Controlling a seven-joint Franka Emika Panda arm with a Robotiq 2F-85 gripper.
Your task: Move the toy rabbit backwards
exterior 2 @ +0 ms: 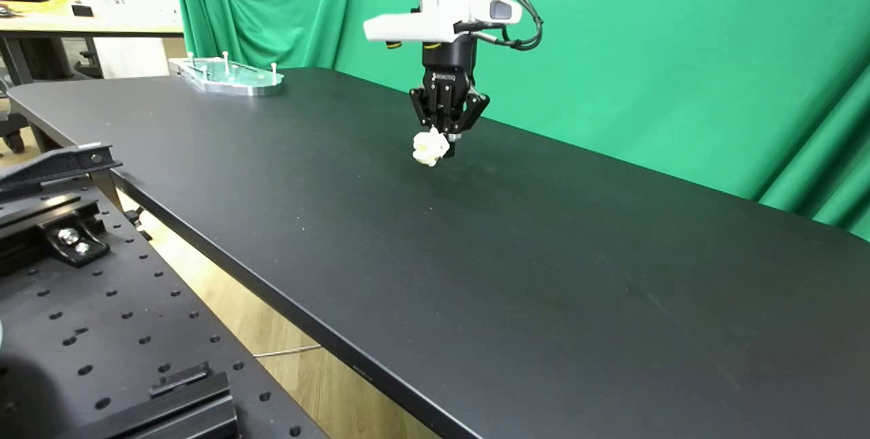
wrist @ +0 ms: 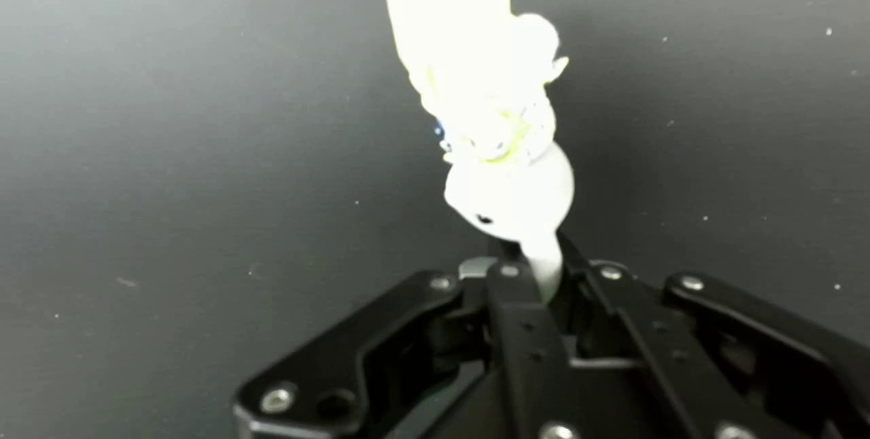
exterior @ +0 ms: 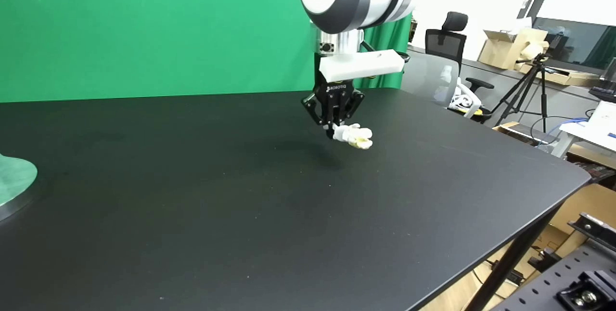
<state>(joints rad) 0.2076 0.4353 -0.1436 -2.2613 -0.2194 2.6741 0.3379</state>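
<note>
Toy rabbit (exterior: 354,136): just right of centre in an exterior view, sticking out sideways; a shadow (exterior: 322,157) lies apart, to its lower left, so we judge it lifted off the tabletop (exterior: 269,234).
Gripper (wrist: 540,254): its fingers (wrist: 513,296) pinch one ear (wrist: 543,266), low in the wrist view; a pale piece (wrist: 476,267) just beyond the finger to its left may be the other ear, we cannot tell.
Weight: light, we guess, since so narrow a pinch carries all of it.
Skin: smooth and stiff-looking, like hard plastic, so we expect some slipping; glare bleaches the body (wrist: 455,11) at the top of the wrist view.
Ear: the thin part, and in our view the likeliest to twist or snap.
Better hold: we favour the round head (wrist: 514,191), or the thick body, squeezed gently from both sides.
</note>
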